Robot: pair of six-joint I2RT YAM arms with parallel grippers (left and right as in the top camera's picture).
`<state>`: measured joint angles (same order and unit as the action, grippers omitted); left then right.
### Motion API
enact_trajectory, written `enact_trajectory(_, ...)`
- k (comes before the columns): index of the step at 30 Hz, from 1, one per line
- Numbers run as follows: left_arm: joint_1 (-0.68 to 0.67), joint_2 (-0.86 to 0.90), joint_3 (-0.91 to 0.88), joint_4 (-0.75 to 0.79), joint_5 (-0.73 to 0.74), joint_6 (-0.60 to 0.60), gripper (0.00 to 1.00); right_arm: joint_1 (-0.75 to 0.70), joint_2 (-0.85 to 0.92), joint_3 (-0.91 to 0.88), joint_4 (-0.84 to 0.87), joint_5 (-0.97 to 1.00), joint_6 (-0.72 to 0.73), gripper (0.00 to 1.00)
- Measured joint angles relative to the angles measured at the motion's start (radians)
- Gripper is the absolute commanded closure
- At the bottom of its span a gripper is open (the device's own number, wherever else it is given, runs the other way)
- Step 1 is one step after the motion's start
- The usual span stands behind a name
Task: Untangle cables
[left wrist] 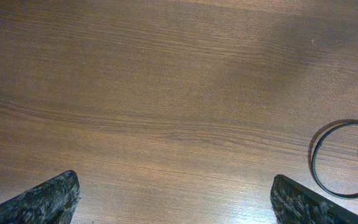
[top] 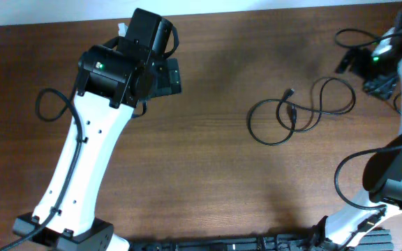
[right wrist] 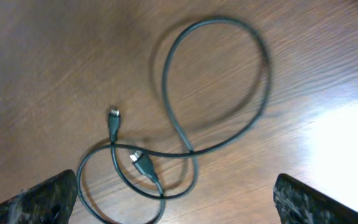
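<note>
The cables (top: 300,111) are thin black cords lying in overlapping loops on the wooden table, right of centre, with two small plug ends near the middle. In the right wrist view the loops (right wrist: 185,118) cross each other, and one plug (right wrist: 143,163) lies inside a loop. A bit of loop shows at the right edge of the left wrist view (left wrist: 344,158). My left gripper (left wrist: 176,202) is open and empty, above bare wood at the back left (top: 166,77). My right gripper (right wrist: 176,202) is open and empty, at the far right (top: 372,66), apart from the cables.
The wooden table (top: 208,167) fills the view. The white left arm (top: 82,160) crosses the left side. The right arm's base and thick black wires (top: 389,174) stand at the right edge. A black rail (top: 257,244) runs along the front edge.
</note>
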<state>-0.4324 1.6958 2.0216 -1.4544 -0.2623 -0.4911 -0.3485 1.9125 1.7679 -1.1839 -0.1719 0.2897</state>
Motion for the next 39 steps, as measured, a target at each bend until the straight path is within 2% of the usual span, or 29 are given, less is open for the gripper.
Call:
enact_trajectory(8,0.000,0.000,0.000,0.000,0.000,0.000,0.01,0.096,0.004,-0.187,0.134,0.006,0.151,0.00)
enact_trajectory(15,0.000,0.000,0.000,0.000,0.000,0.000,0.01,0.117,0.005,-0.314,0.192,0.088,0.257,0.00)
enact_trajectory(26,0.000,0.000,0.000,0.000,0.000,0.000,0.01,0.117,0.005,-0.439,0.324,0.120,0.310,0.04)
enact_trajectory(39,0.000,0.000,0.000,0.000,0.000,0.000,0.01,0.117,0.005,-0.446,0.345,0.206,0.339,0.05)
